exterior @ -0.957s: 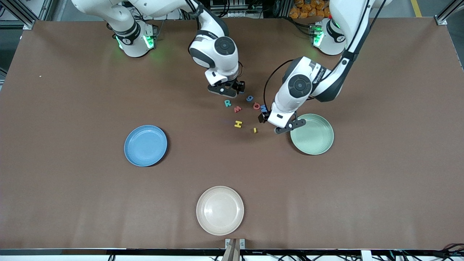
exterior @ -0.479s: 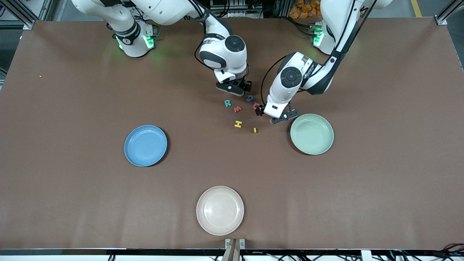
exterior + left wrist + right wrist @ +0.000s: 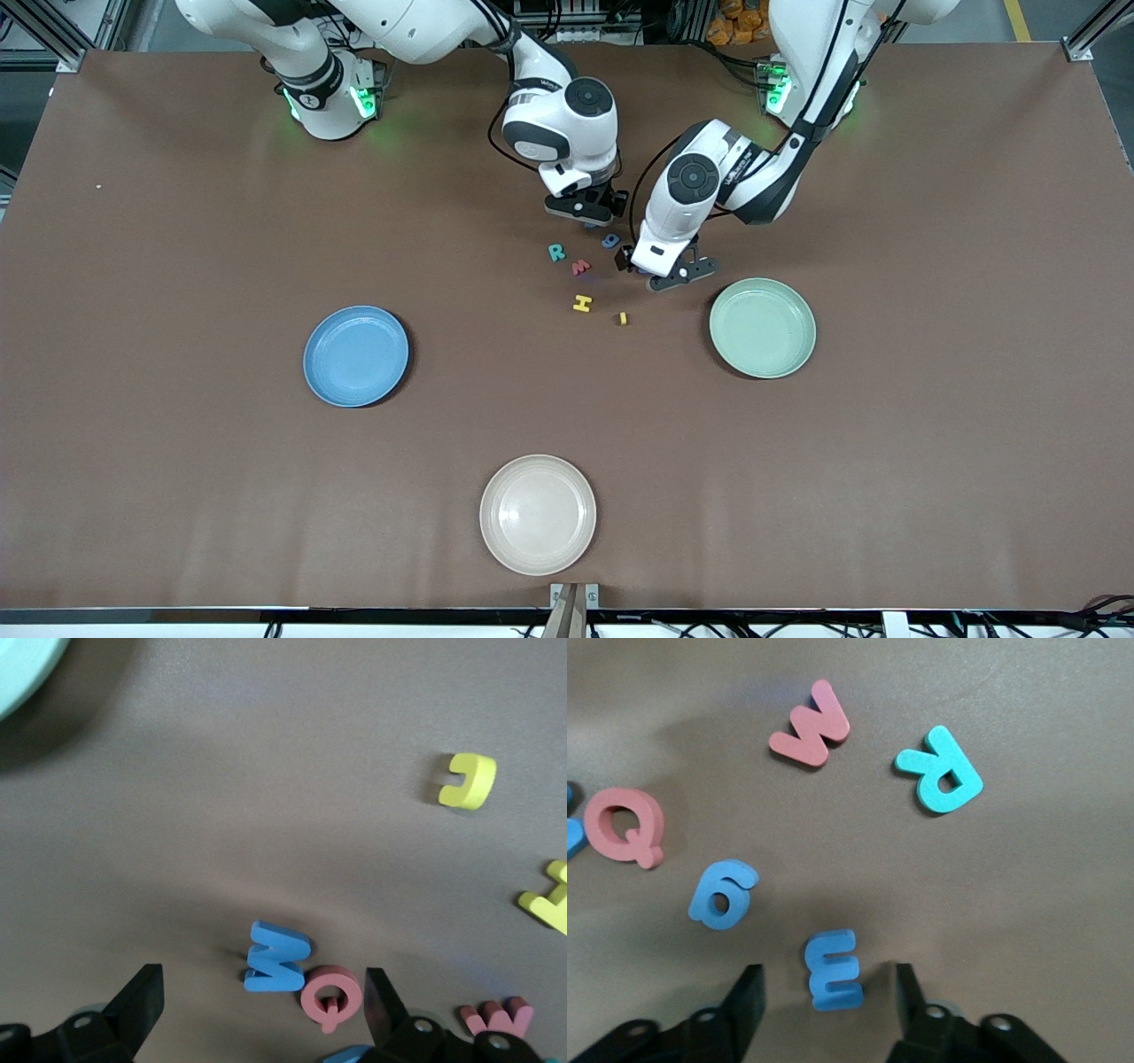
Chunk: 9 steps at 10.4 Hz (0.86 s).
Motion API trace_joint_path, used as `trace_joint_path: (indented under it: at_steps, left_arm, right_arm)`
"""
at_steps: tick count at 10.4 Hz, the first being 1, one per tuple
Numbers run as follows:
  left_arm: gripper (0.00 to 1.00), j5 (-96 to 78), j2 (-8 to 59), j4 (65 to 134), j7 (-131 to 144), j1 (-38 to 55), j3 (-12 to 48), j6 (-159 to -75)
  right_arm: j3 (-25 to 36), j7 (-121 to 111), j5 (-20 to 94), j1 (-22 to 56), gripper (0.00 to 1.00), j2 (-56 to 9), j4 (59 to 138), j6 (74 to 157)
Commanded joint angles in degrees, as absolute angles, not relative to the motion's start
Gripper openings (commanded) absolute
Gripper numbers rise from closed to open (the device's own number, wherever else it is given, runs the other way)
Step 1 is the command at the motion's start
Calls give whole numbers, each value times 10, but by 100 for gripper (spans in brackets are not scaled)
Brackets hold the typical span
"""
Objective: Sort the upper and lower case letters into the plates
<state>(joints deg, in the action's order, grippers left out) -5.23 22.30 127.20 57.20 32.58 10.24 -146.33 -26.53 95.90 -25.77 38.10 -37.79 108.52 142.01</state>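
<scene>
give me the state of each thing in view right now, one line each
blue plate: on the table, nothing in it
mint green plate: on the table, nothing in it
cream plate: on the table, nothing in it
blue E: flat on the table, between the right gripper's fingers, not gripped
blue M: flat, touching the red Q
left gripper: open, over the blue M and red Q
right gripper: open, around the blue E

left end effector point(image 3: 257, 1014) fingers spread | blue M point(image 3: 277, 957) touching red Q point(image 3: 330, 994) between them | table point(image 3: 266, 797)
</scene>
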Motion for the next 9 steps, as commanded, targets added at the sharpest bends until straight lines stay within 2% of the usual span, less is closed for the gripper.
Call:
trace_joint_path:
  at_steps: [1,2,3,5,6,9]
  left_arm:
    - [100,-32,237,1275,599,330,99,-1494]
    - [100,-32,245,1275,603,330,99,-1505]
    - [100,-32,253,1274,614,333,99,-1516]
    - [100,-31,259,1269,610,325,98,-1520]
    - [100,-31,260,1267,608,326,96,-1520]
    - [100,-2,272,1268,617,326,95,-1527]
  right_arm:
    - [-269,986,-300,384,59,-401,1072,1417]
    - [-269,986,-309,385,57,-405,1070,1418]
    - [-269,986,-316,385,47,-408,1068,1417]
    - [-269,985,-338,384,6,-407,1068,1417]
    - [-270,984,-338,381,0,-402,1070,1416]
    - [-277,968,-335,355,0,-361,1098,1408]
